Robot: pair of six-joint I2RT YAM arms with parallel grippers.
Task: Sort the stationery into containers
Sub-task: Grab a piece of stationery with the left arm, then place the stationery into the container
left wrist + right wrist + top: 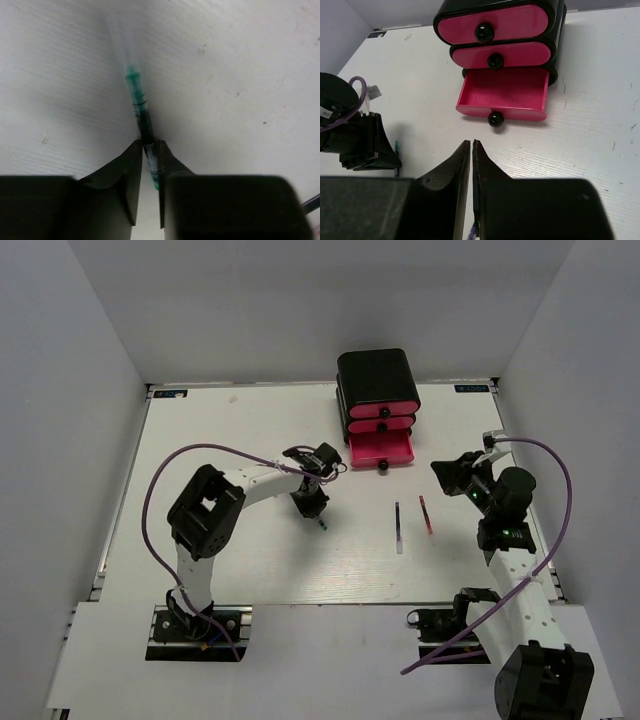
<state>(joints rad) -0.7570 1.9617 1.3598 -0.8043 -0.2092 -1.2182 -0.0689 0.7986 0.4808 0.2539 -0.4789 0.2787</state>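
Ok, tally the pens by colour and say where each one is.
green pen: 1, gripped in the left claw
dark pen: 1, lying on the table
red pen: 1, lying on the table beside the dark one
Total: 3 pens in view

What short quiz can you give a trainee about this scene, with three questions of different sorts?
1. True or false: the bottom drawer is pulled open.
2. What does the left gripper hold? A: a green pen. B: a white block. C: nothing.
3. How many pens lie loose on the table, between the two arms?

Key: 1 true. 2 A. 3 two, a dark pen and a red pen.
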